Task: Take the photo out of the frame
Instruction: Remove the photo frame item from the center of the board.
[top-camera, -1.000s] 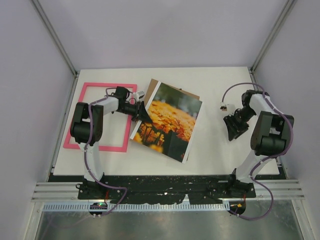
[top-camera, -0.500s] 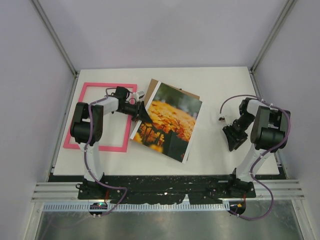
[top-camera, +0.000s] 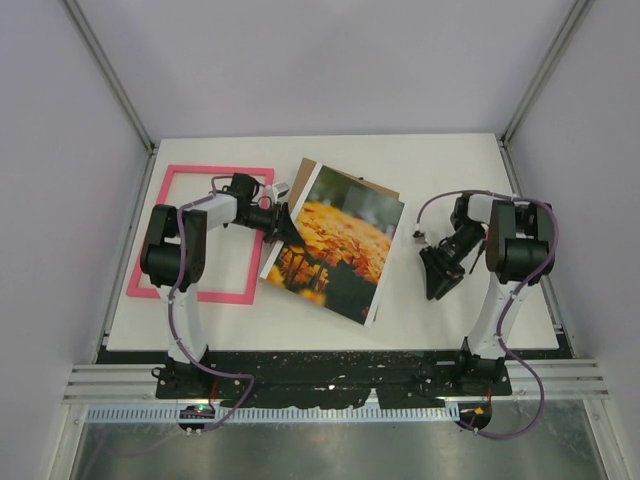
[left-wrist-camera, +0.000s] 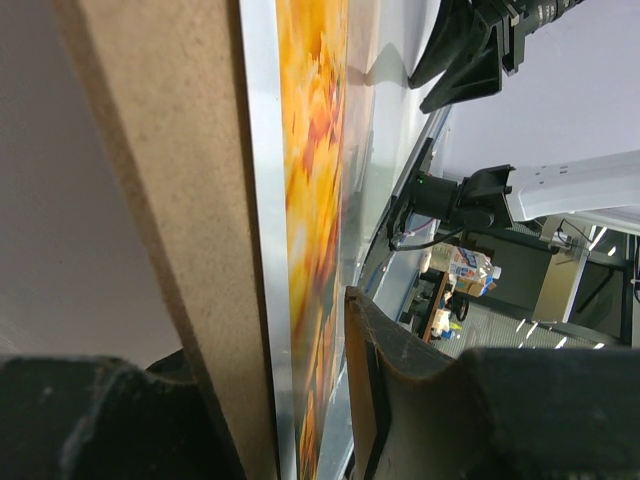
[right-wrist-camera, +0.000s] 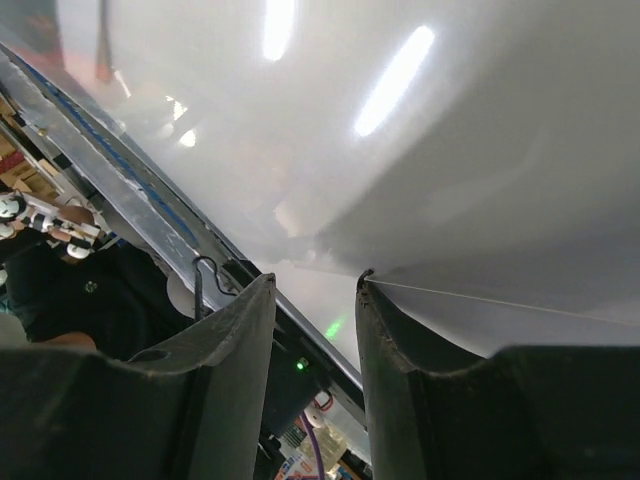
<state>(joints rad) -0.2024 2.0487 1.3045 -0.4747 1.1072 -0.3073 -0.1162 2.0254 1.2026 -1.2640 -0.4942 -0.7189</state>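
While my left end effector (top-camera: 283, 228) is part open around the photo (top-camera: 335, 245), my spread, empty right end effector (top-camera: 438, 272) has swung toward its right edge, likely to help separate it.

photo (top-camera: 340, 240) at left gripper (top-camera: 284, 228) tips showed orange-yellow flowers, dark green-brown further out. board (left-wrist-camera: 170, 200) beneath it was plain brown. frame (top-camera: 200, 169) behind that gripper was bright pink.

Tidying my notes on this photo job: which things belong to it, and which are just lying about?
Job: photo, pink frame, left gripper part open around the photo's edge.
Also part of the job: brown board under the photo, right gripper open and empty.
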